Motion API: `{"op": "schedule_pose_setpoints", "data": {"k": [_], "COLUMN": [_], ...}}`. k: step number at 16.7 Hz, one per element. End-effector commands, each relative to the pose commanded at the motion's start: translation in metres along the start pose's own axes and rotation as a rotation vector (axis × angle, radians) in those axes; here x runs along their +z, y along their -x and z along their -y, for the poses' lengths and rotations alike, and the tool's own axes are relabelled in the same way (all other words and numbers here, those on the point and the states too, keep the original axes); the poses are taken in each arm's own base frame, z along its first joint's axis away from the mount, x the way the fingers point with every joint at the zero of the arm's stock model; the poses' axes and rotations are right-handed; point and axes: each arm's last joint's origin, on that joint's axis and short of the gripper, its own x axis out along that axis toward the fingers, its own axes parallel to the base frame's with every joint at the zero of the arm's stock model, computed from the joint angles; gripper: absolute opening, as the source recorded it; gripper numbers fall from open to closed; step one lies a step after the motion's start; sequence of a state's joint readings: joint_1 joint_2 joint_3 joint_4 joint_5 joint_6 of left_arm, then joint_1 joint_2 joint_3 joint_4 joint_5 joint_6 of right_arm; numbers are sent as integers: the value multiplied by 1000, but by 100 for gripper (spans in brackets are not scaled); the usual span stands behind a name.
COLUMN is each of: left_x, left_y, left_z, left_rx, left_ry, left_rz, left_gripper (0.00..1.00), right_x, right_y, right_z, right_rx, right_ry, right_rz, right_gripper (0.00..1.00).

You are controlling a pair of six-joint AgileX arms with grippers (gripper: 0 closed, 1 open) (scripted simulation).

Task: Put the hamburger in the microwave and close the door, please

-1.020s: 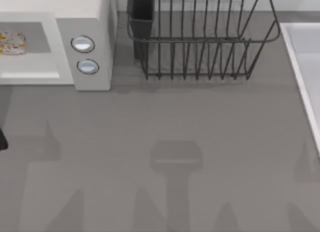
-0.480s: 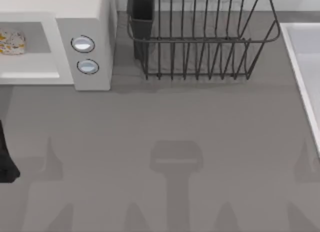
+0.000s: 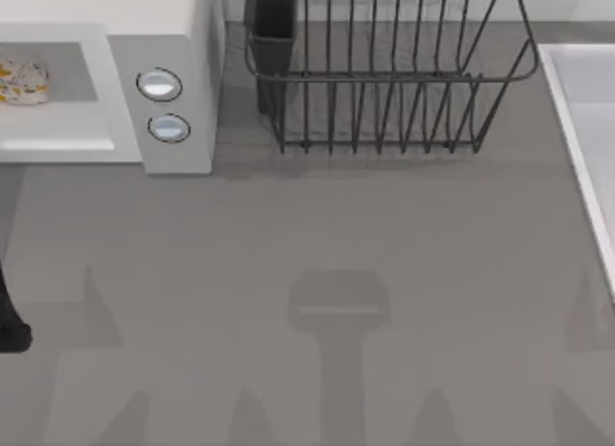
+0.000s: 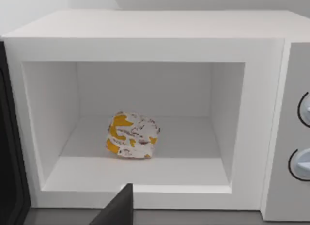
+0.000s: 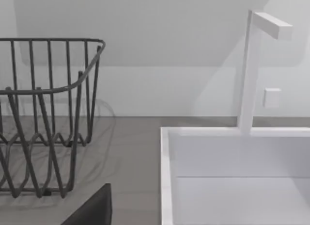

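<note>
The hamburger [image 4: 131, 136], a white wrapped bundle with orange-yellow print, lies on the floor of the microwave [image 4: 145, 26] cavity, near the middle; from above it sits at the far left [image 3: 21, 81]. The microwave [image 3: 183, 42] stands at the table's back left. Its door [image 4: 9, 152] is swung open and appears as a dark panel at the cavity's side. A dark part of my left gripper [image 4: 118, 210] sits just outside the cavity, apart from the hamburger. My left arm [image 3: 10, 323] is at the table's left edge. A dark part of my right gripper [image 5: 92, 210] is near the sink.
Two round knobs [image 3: 159, 85] sit on the microwave's front panel. A dark wire dish rack [image 3: 384, 81] with a dark cup [image 3: 274, 23] stands at the back centre. A white sink [image 3: 586, 129] with a faucet [image 5: 252, 70] lines the right side.
The dark part of my left arm at the left edge has moved toward the table's front. The hamburger has stayed put in the cavity.
</note>
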State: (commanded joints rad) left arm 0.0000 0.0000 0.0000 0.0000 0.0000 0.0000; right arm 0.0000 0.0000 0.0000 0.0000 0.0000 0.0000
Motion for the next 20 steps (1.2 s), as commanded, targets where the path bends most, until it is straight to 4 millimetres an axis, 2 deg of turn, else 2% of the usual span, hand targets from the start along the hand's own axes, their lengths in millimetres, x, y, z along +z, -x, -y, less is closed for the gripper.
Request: {"op": "schedule_pose_setpoints", "data": {"k": [9,20], "left_x": [0,2], "left_y": [0,1], "left_z": [0,0], "left_rx": [0,0], "left_ry": [0,0], "left_rz": [0,3], "left_gripper": [2,0], "right_x": [0,0], "right_y": [0,0], "right_z": [0,0], "right_rx": [0,0], "right_ry": [0,0], "right_rz": [0,0], "right_gripper": [100,100]}}
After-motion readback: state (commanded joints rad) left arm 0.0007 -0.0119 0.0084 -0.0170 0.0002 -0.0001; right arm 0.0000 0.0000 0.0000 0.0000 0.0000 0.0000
